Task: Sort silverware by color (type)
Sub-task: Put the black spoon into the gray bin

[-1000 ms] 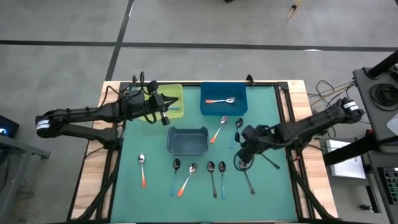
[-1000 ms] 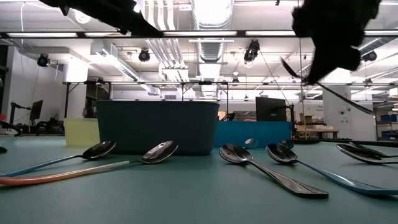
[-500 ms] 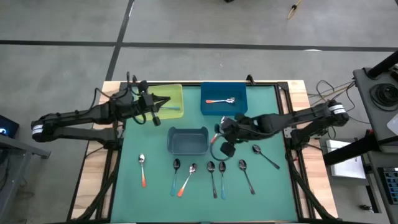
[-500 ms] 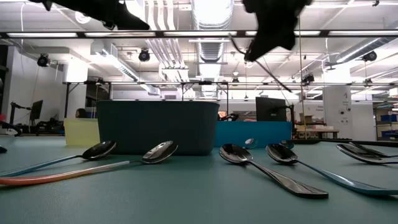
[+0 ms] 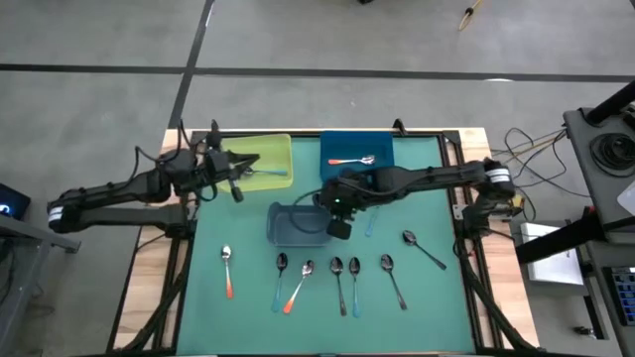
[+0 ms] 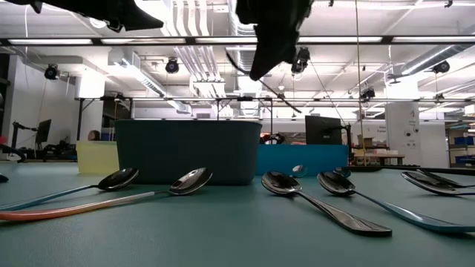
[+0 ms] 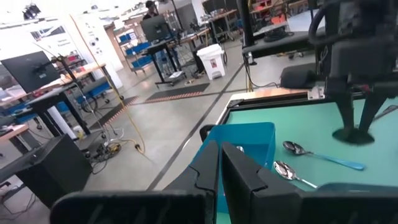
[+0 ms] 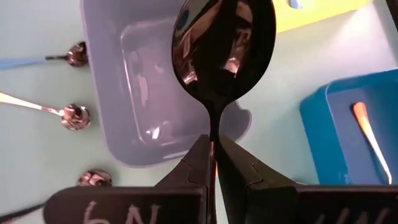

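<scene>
Silverware piece, a dark spoon [image 8: 222,43], sits clamped in the right gripper [image 8: 213,163] above the grey bin [image 5: 288,226] (bowl forward). Left gripper [image 7: 219,167], pressed together, hangs near the yellow bin [image 5: 273,149].

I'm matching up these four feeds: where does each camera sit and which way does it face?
High view: overhead, straight down; both arms, green table.
Low view: table height, looking across past the grey plastic bin; arms overhead.
Left wrist view: on the left arm by the yellow bin, facing the room; left gripper shut.
Right wrist view: over the grey bin; right gripper shut on an all-dark metal spoon.
Shared: the grey bin appears in the high, low and right wrist views.
</scene>
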`<action>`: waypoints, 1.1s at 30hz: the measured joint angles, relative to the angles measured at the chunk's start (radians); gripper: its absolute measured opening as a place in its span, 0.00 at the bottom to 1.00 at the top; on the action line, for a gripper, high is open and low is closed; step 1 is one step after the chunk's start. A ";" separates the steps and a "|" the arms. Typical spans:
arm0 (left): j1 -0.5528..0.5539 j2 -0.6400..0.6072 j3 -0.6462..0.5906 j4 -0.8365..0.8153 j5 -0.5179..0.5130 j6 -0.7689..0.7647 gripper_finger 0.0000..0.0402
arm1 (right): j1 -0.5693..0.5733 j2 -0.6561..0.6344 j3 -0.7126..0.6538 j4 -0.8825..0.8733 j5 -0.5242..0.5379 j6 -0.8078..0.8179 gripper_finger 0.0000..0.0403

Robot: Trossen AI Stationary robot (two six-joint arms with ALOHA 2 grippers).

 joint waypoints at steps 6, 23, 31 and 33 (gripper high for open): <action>0.000 -0.025 -0.006 -0.007 0.000 0.000 0.00 | -0.005 0.072 0.082 -0.057 -0.015 -0.052 0.02; 0.000 -0.025 -0.007 -0.005 0.000 0.000 0.00 | -0.005 0.187 0.237 -0.051 -0.026 -0.165 0.02; 0.000 -0.024 -0.007 0.000 0.000 0.001 0.00 | -0.004 0.253 0.304 -0.030 -0.026 -0.230 0.02; 0.000 -0.024 -0.007 -0.002 0.000 0.001 0.00 | -0.004 0.280 0.329 -0.028 -0.026 -0.242 0.02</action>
